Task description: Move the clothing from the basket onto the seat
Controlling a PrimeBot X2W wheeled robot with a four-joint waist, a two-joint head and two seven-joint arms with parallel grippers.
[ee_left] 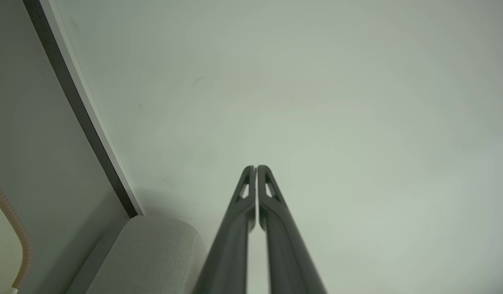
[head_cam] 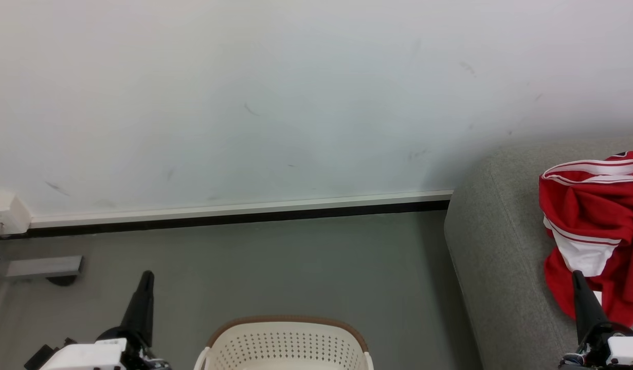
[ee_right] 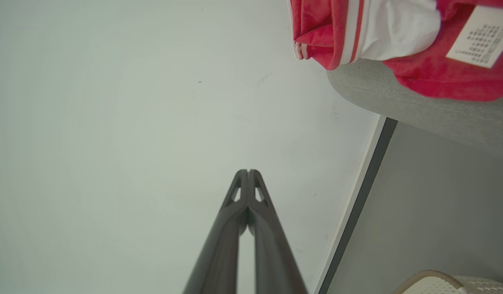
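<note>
1. One red garment, the clothing (head_cam: 594, 226), lies in a crumpled heap on the seat (head_cam: 496, 267), with white bands on top and its white label (ee_right: 480, 38) turned outward. I judge that the transfer is done, so the step in hand is a clean retreat and a check.
2. In the right wrist view, part of the red fabric lies near the rounded edge of the seat. The cloth is soft and may slide, so any move near it should be slow and should not drag it.
3. The right gripper (head_cam: 577, 277) has its two fingers pressed together and holds nothing. In the head view its tip overlaps the lower hem, but I cannot tell whether it touches the cloth. It is better to draw it straight back along its own fingers than to sweep it sideways.
4. The basket (head_cam: 288, 341) stands on the floor (head_cam: 295, 257) between the two arms, apart from the seat. Its inside is mostly cut off, so a look down into it would confirm that no piece is left.
5. The left gripper (head_cam: 147, 277) is also closed and empty, to the left of the basket. It needs no action.
</note>
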